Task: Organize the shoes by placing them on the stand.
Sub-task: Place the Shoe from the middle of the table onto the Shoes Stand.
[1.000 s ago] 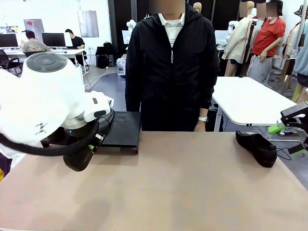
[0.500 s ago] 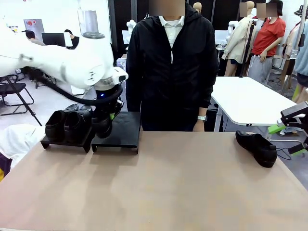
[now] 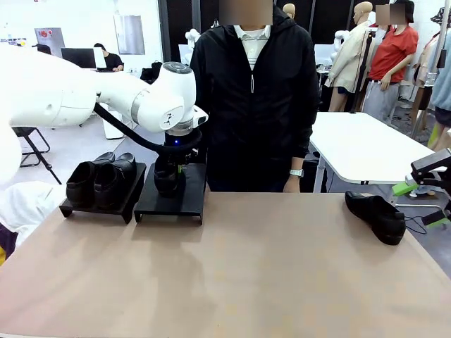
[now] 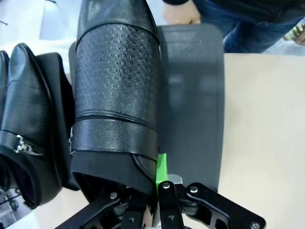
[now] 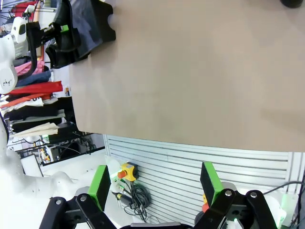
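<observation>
Two shoes (image 3: 102,179) sit on the far-left stand (image 3: 95,210); the left gripper (image 4: 147,186), clamped on the third shoe (image 4: 116,86), holds it at the second stand (image 4: 190,105); the fourth shoe (image 3: 377,215) lies on the table (image 3: 246,267) at right, near the wide-open, empty right gripper (image 5: 155,183).

I am gripping one textured black shoe (image 4: 116,95) by its heel opening in my left gripper (image 4: 150,186), and it is about level over the right section of the stand (image 3: 184,204). Two glossy black shoes (image 3: 99,182) are sitting side by side on the stand's left section. The fourth shoe (image 3: 375,215) is lying well to the stand's right.
</observation>
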Motion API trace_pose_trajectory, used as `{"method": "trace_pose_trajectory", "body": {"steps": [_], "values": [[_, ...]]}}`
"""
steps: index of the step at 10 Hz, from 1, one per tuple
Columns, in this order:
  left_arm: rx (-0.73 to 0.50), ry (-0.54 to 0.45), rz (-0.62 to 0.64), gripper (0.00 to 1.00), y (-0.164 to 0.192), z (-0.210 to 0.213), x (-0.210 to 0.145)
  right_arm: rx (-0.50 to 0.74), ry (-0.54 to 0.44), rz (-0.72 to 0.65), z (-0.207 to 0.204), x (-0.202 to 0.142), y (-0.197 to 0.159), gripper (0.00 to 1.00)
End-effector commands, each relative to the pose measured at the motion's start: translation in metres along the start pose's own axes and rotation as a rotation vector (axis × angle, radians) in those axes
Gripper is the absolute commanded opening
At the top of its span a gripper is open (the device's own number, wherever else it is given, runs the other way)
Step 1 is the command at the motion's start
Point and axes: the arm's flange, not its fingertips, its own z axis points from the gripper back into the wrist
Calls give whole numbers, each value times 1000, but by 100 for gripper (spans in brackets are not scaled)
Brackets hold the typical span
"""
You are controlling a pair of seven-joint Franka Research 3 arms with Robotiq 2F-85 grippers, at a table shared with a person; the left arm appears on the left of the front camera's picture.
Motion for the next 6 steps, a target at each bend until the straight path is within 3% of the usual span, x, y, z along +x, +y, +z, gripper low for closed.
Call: {"method": "trace_pose_trajectory", "body": {"steps": [1,6], "values": [[33,4,4,0,21,6,-4,14,2,7,2,1,1,100],[48,-10,-18,0,29,-15,-12,14,2,7,2,1,1,100]]}}
